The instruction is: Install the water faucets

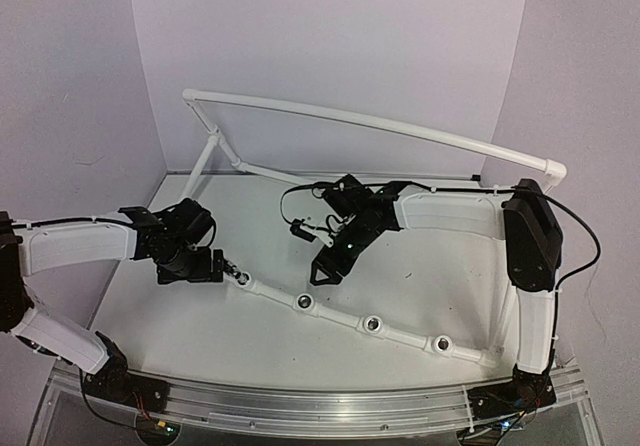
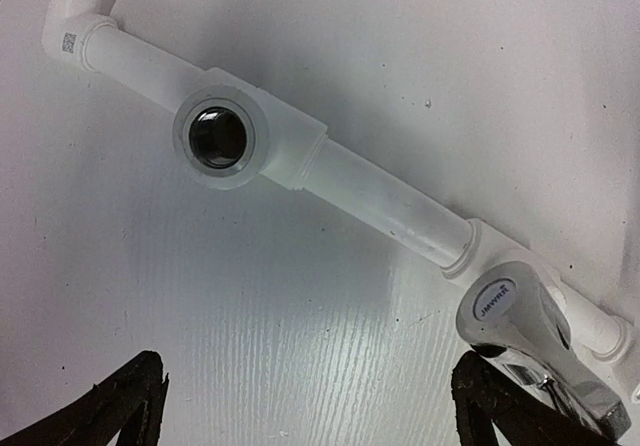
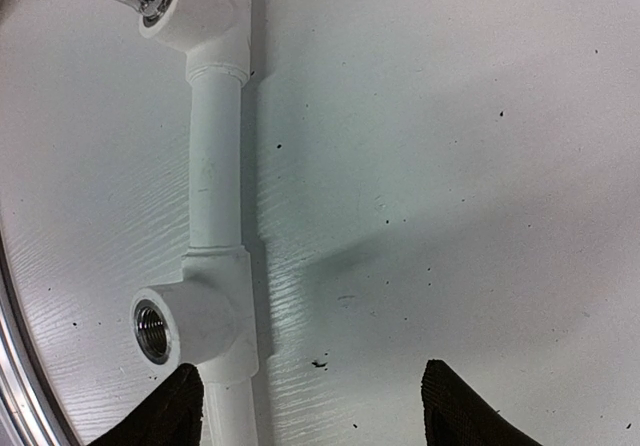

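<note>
Jaws of the left gripper [image 2: 310, 421] stand wide apart and empty, near a faucet [image 2: 520, 326] seated in the white pipe [image 2: 380, 191]. Those of the right gripper [image 3: 310, 406] gape partway, holding nothing.

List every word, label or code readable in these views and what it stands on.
Blue brand lettering on the cap of the shiny silver metal faucet: too blurred to read.
Small square printed code on the white plastic pipe elbow: a pattern, no legible characters.
No other text.
</note>
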`<move>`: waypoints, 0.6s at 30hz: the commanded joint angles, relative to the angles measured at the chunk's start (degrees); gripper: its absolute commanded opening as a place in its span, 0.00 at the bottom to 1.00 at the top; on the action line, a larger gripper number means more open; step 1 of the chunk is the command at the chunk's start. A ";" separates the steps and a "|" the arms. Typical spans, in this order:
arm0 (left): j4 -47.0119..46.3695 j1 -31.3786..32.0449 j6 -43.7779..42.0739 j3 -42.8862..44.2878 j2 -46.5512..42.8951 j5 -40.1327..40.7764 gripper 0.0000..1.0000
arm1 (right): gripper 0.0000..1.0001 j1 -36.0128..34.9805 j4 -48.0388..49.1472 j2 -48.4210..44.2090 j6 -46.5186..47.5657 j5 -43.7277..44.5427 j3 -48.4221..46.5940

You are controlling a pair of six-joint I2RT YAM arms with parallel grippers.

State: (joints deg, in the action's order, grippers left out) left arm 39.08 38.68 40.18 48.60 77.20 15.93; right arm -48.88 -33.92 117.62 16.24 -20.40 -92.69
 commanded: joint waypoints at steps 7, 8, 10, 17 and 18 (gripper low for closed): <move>-7.16 -1.44 -5.33 6.18 4.71 -2.03 0.99 | 0.72 0.03 -0.24 -2.84 0.10 0.44 1.07; -7.47 -1.45 -5.78 7.11 5.43 -2.36 0.99 | 0.72 0.07 -0.26 -2.85 0.13 0.38 1.14; -8.20 -1.44 -6.63 8.52 6.89 -3.11 0.99 | 0.72 0.10 -0.27 -2.90 0.19 0.33 1.26; -9.37 -1.46 -8.38 11.08 8.33 -4.45 0.99 | 0.72 0.21 -0.27 -3.43 0.28 0.28 1.91; -9.17 -1.43 -8.37 11.21 8.09 -4.31 0.99 | 0.72 0.26 -0.27 -3.45 0.28 0.25 1.97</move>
State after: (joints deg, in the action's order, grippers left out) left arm 38.90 37.56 32.10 54.85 85.53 11.98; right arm -48.88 -33.92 117.53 16.29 -20.40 -91.19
